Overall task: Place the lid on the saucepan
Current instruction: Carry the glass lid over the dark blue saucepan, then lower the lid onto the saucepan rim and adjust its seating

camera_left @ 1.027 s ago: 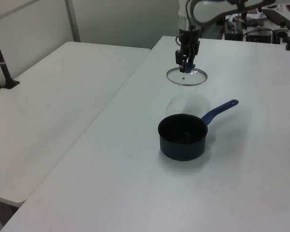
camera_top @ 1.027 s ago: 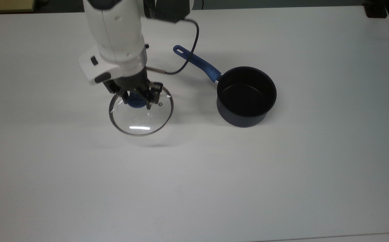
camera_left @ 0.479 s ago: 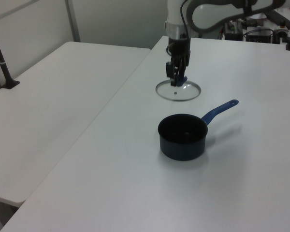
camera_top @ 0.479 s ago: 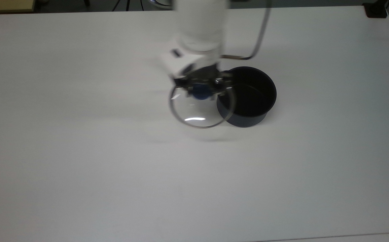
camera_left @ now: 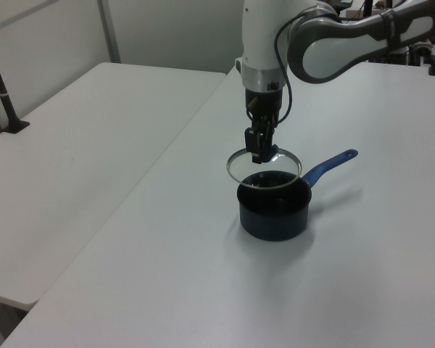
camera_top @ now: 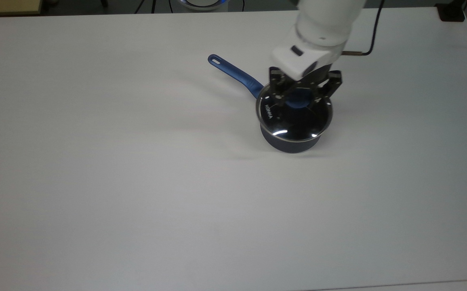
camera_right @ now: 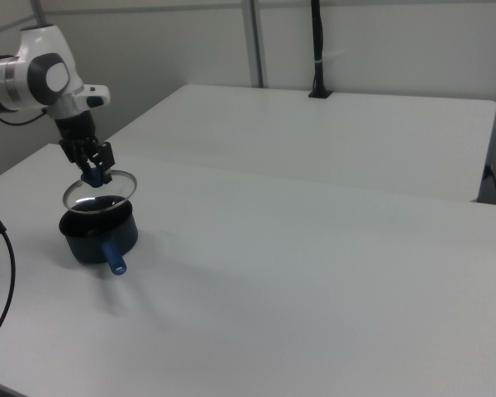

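Above the saucepan (camera_top: 294, 139), held clear of its rim with a gap visible in the left view: one lid (camera_top: 294, 119), round, clear glass ringed in steel, blue knob (camera_top: 297, 100) at the centre, white "KONKA" lettering toward the top view's left edge of the glass, a bright glint of light near its lower edge. Roughly level, sitting nearly square over the pan's mouth in the top view; in the left view (camera_left: 264, 165) offset a little toward the left view's left of the pan and above it.

Clenched on the blue knob from above: one pincer (camera_top: 303, 95), dark fingers either side of the knob, hanging from a white wrist. Seen likewise in the left view (camera_left: 262, 151) and in the right view (camera_right: 93, 169).

Below: one saucepan, small, deep, round, dark navy-black wall, standing upright on the table (camera_top: 136, 182). One long blue handle (camera_top: 235, 74) with a hole at its tip, reaching toward the top view's upper left; in the left view (camera_left: 330, 165) pointing to the left view's right.

One thin black cable (camera_top: 373, 32) looping from the wrist at the top view's upper right. One white table under everything, a second white table (camera_left: 80, 145) alongside at the left view's left.
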Available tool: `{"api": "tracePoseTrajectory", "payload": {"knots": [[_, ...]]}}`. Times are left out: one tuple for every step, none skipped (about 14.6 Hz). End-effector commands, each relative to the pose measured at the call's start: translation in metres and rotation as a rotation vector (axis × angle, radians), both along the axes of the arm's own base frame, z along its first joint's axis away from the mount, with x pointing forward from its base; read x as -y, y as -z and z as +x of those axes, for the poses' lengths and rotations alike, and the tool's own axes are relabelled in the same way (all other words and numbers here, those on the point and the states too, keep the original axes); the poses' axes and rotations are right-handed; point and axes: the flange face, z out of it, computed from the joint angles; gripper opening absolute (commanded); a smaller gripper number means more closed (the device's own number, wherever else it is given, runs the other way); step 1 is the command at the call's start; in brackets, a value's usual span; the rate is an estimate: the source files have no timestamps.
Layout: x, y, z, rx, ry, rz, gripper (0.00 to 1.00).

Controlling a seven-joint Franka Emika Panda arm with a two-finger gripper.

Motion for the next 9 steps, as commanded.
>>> {"api": "tracePoseTrajectory", "payload": {"knots": [[-0.012, 0.003, -0.012, -0.020, 0.003, -0.026, 0.39], [-0.012, 0.005, -0.013, -0.024, 0.002, -0.028, 0.39], [-0.012, 0.010, -0.014, -0.031, 0.003, -0.031, 0.39], [-0.011, 0.015, -0.015, -0.041, 0.000, -0.036, 0.39], [-0.011, 0.019, -0.016, -0.051, -0.004, -0.041, 0.39], [-0.009, 0.023, -0.018, -0.058, -0.006, -0.048, 0.39], [-0.007, 0.028, -0.019, -0.068, -0.006, -0.052, 0.39], [-0.007, 0.032, -0.020, -0.073, -0.008, -0.056, 0.39], [-0.006, 0.037, -0.020, -0.078, -0.010, -0.068, 0.39]]}}
